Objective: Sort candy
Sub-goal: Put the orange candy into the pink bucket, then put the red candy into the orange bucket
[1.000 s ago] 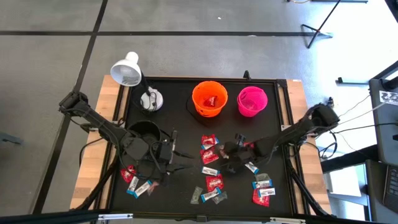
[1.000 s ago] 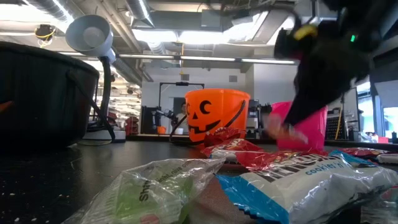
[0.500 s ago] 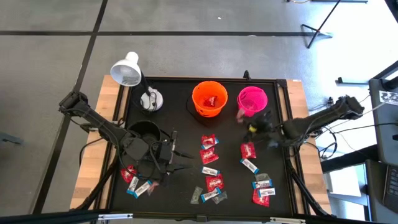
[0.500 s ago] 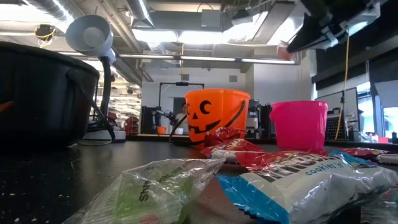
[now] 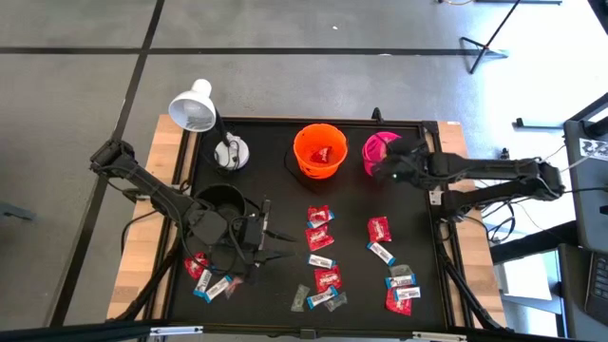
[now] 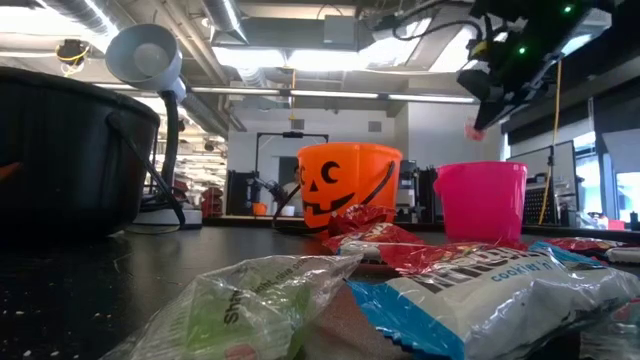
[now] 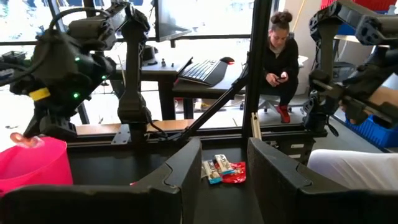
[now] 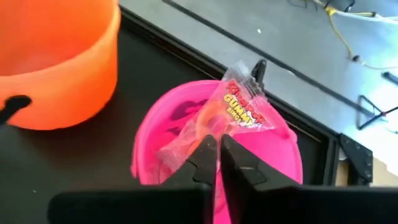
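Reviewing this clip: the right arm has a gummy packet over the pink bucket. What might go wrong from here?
1. The right gripper pinches the gummy packet only by one edge, so it may flutter and land outside the pink bucket.
2. The packet hangs toward the bucket's far rim rather than its centre, so it may catch there.
3. The orange bucket stands close beside, so a sideways swing might nudge it.

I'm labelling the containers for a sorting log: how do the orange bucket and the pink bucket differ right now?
The orange plastic bucket has a black jack-o'-lantern face and a black handle; the plain pink plastic bucket shows neither. Red candy lies inside the orange one, while the right gripper holds a clear gummy packet above the pink one. Both stand upright, side by side, at the table's far edge.
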Controlling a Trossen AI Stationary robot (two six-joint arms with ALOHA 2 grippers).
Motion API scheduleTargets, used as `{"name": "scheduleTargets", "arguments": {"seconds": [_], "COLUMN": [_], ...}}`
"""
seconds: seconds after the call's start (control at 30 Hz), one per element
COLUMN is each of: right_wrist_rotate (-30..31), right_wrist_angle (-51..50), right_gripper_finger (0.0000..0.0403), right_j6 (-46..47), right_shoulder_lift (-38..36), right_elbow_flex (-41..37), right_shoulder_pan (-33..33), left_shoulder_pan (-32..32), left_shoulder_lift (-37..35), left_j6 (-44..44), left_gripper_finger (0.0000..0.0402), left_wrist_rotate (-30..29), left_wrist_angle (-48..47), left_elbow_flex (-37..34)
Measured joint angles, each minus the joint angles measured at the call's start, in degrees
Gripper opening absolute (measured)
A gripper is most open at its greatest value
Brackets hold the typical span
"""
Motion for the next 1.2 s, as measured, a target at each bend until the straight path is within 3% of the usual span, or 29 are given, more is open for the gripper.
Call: {"name": "scheduleTargets", "arguments": {"seconds": [0.13, 0.3, 0.43, 0.57, 0.7, 0.87, 1.03, 1.2], "right_wrist_rotate": [-0.53, -5.74, -17.92, -25.17, -24.99, -25.04, -28.31, -32.25], "right_wrist_angle": [0.02, 0.75, 6.37, 10.84, 8.76, 2.02, -7.29, -9.97], "right_gripper_finger": [0.0070, 0.0145, 0.0177, 0.0183, 0.0183, 0.0183, 0.0183, 0.0183], "right_j6": [-2.56, -2.46, -4.13, -4.32, -3.11, 10.35, 24.26, 27.70], "right_shoulder_lift": [-0.07, -1.12, -3.15, -3.52, -2.17, 0.42, 4.13, 9.04], "right_elbow_flex": [0.01, 0.01, 0.02, 0.02, 0.02, 0.04, 0.04, 0.04], "right_shoulder_pan": [-2.67, -2.97, -1.30, 5.54, 13.36, 20.82, 23.42, 23.27], "left_shoulder_pan": [0.00, 0.00, 0.00, 0.32, 0.32, 0.22, 0.26, 0.26], "left_shoulder_lift": [0.00, 0.00, 0.00, 0.00, 0.00, 0.00, 0.00, 0.00], "left_j6": [0.61, 0.64, 0.77, 0.75, 0.52, -0.13, -0.19, -0.25], "left_gripper_finger": [0.0121, 0.0121, 0.0121, 0.0121, 0.0121, 0.0121, 0.0121, 0.0121], "left_wrist_rotate": [0.00, -0.02, -0.04, -0.09, -0.16, -0.15, -0.43, -0.44], "left_wrist_angle": [-0.02, -0.46, -0.44, -0.42, -0.41, -0.37, -0.35, -0.35], "left_elbow_flex": [0.00, 0.00, 0.00, 0.00, 0.00, 0.00, 0.00, 0.00]}}
